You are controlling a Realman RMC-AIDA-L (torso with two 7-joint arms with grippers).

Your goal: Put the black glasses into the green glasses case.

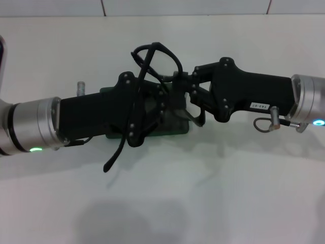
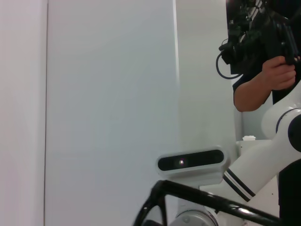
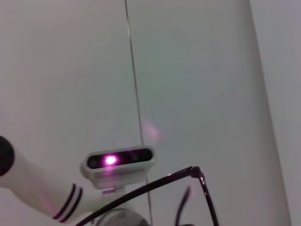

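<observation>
The thin black-framed glasses (image 1: 152, 66) are held above the dark green hard-shell case (image 1: 175, 124) on the white desk (image 1: 162, 203), one temple arm slanting down toward the robot. Both grippers, left (image 1: 161, 99) and right (image 1: 189, 91), meet at the frame; the left's fingers are shut, the right's nearly shut.

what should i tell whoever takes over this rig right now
Left gripper: over the green glasses case, with the black glasses at its fingers.
Right gripper: at the frame from the other side, above the case.
Glasses: in the air, one temple arm hanging towards the table.
Case: mostly hidden under both arms.
Done: glasses lifted. Left: lay them in the case.
</observation>
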